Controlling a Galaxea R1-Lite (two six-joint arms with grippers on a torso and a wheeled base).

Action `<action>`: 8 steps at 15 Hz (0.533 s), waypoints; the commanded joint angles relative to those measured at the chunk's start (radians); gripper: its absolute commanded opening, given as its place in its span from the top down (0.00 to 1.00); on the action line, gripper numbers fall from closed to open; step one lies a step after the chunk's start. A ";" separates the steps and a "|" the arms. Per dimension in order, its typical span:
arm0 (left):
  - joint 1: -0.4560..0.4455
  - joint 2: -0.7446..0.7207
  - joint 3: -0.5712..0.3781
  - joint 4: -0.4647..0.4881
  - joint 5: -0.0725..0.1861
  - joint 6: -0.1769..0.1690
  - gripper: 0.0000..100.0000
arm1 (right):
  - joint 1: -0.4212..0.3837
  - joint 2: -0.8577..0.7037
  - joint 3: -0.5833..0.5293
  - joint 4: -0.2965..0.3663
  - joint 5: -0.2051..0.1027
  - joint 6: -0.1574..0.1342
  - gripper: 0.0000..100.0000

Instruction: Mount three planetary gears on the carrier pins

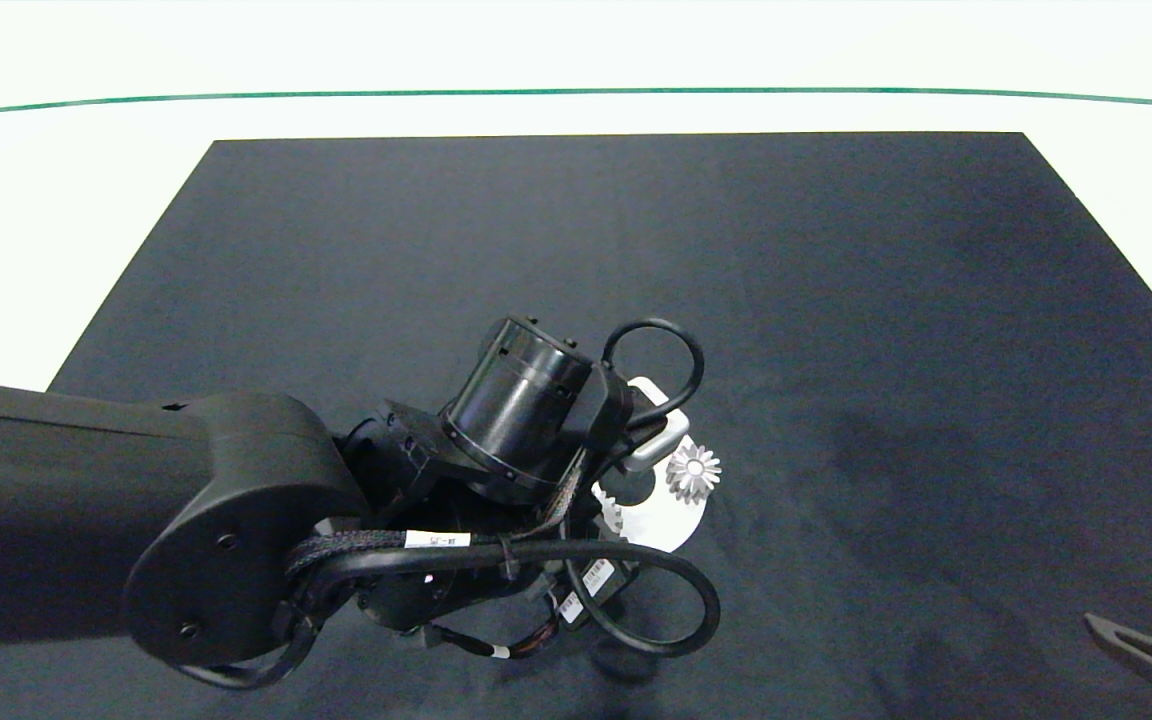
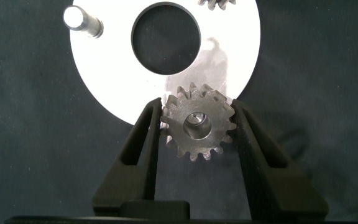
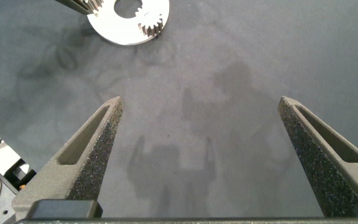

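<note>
White disc, flat and ring-shaped with a large centre hole, is seen lying on a dark mat that covers the table. No container is seen; the disc serves as the only carrier of parts.

Left claw: held low over the disc's rim, its two dark fingers closed on a silvery gear. Teeth are touched by the fingers on both sides. Through the gear's centre hole the top of a carrier pin is visible, so the gear is placed on or just over that pin; how far it is seated cannot be told.

A second carrier pin is seen standing upright and bare on the disc, across the centre hole from the gripped gear. A second gear is only partly in view at the disc's edge.

In the head view the left arm is seen covering most of the disc; at 3 o'clock of the wrist a gear is sitting on the disc's rim.

Right claw: fingers spread wide, nothing between them, hovering over bare mat well apart from the disc, towards 4 o'clock of it in the head view.
</note>
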 commanded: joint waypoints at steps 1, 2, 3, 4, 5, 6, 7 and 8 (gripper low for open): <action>-0.002 -0.002 0.001 0.000 0.001 0.000 0.81 | 0.001 0.002 0.000 0.001 -0.001 -0.003 0.00; -0.002 -0.002 0.003 0.000 0.001 0.000 0.81 | 0.001 0.003 0.000 0.001 -0.001 -0.003 0.00; -0.004 -0.002 0.003 0.000 0.001 -0.002 0.00 | 0.001 0.003 0.000 0.001 -0.001 -0.003 0.00; -0.004 -0.002 0.001 -0.002 0.001 -0.002 0.00 | 0.001 0.003 0.000 0.001 -0.001 -0.003 0.00; -0.005 -0.002 0.001 -0.002 0.001 -0.002 0.00 | 0.001 0.002 0.000 0.001 -0.001 -0.003 0.00; -0.005 -0.001 0.001 -0.002 0.001 -0.005 0.00 | 0.001 0.002 0.000 0.001 -0.001 -0.003 0.00; -0.005 -0.001 0.001 -0.002 0.001 -0.005 0.00 | 0.001 0.002 0.000 0.001 -0.001 -0.003 0.00; -0.005 -0.001 0.001 -0.002 0.001 -0.006 0.00 | 0.001 0.002 0.000 0.001 -0.001 -0.003 0.00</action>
